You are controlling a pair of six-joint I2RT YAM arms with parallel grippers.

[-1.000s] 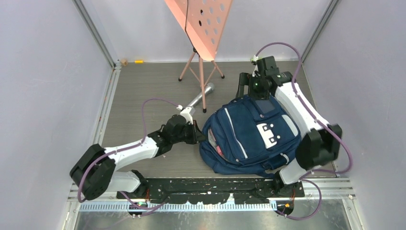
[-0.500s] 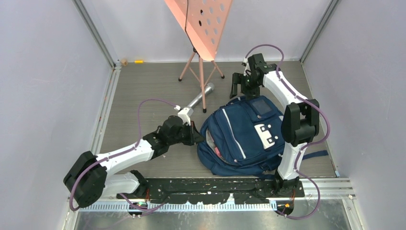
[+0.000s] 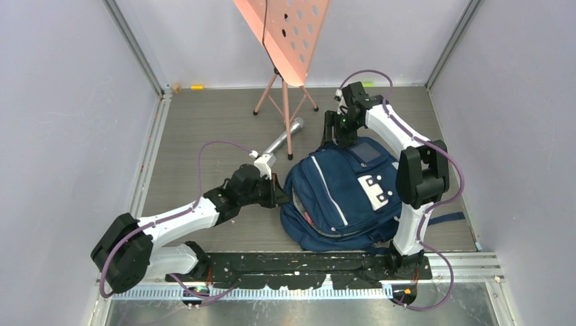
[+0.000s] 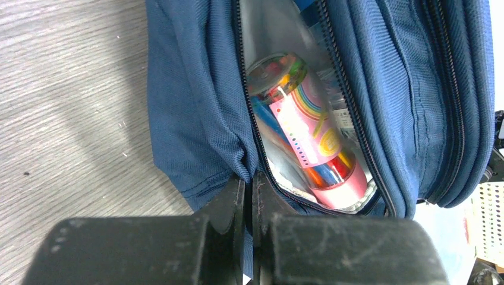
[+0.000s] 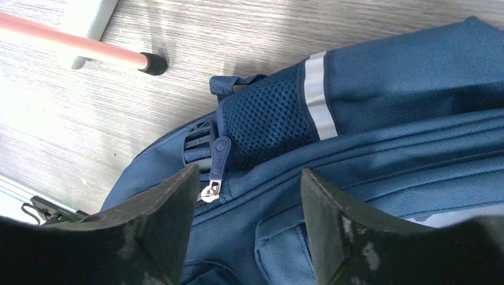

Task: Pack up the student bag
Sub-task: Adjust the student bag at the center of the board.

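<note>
Student bag [image 3: 346,193] lies right of tabletop [image 3: 204,122] centre, left gripper [image 4: 249,185] pinching its open pocket edge [image 4: 245,119], right gripper [image 5: 246,178] open astride the zipper pull [image 5: 219,158]: off-centre closing may grab fabric, not pull.

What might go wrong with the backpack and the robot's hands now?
The open right gripper may miss the small zipper pull and grab fabric instead. The left gripper pinches only the thin edge of the backpack, so it might slip. The rainbow pencil case lies right by the open zipper and might snag.
</note>
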